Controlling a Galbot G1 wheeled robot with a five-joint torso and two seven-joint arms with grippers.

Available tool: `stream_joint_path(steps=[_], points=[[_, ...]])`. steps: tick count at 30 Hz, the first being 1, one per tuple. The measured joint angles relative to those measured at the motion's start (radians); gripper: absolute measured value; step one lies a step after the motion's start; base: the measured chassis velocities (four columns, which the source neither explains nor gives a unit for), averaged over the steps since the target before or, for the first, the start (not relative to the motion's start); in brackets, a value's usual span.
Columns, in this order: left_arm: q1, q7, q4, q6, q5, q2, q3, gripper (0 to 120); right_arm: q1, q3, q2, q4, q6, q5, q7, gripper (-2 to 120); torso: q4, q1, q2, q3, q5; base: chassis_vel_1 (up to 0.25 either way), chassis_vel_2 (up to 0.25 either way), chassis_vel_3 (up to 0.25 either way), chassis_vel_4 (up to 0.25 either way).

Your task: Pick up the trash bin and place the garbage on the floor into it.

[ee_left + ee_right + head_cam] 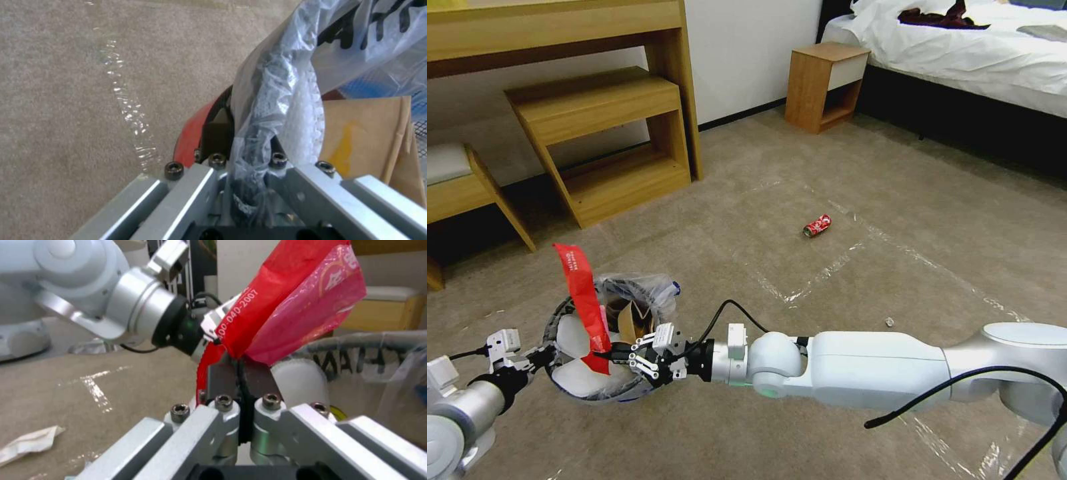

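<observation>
Holding the bin (602, 393) at lower left of the head view, your left pincer (542, 353) is clamped on its black rim and the crinkly bag folded over it; the left wrist view shows the plastic bunched between the closed fingers (285, 180). Your right pincer (627, 352) reaches in from the right, over the bin mouth, pinched shut on the bottom end of a red wrapper (582, 293) that stands up above the rim.

Judge the wrapper as near weightless, limp film: it will likely cling or flutter rather than drop cleanly, so let go low inside the bag. The bin looks light, but the liner is slick, so a rim grip may slide.

The can (817, 225) lies on its side on the floor (894, 200) at frame centre, well away. It looks dented, thin and prone to roll, so grip across its middle. A small white scrap (889, 322) lies at right of centre.
</observation>
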Motion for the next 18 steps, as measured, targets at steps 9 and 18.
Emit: stream_joint_path(steps=[9,18], points=[[0.002,0.001,-0.012,0.0,-0.001,-0.005,0.001,1,0.002,-0.019,0.035,-0.069,0.003,-0.022,-0.007,0,0.0,0.0,0.0,0.0,0.0001,0.0,0.0,0.0,0.0],[0.009,0.013,-0.019,-0.001,-0.001,-0.013,0.0,1,0.007,-0.026,0.068,-0.143,0.013,-0.038,-0.026,0,0.0,0.0,0.0,0.0,0.0001,0.0,0.0,0.0,0.0]])
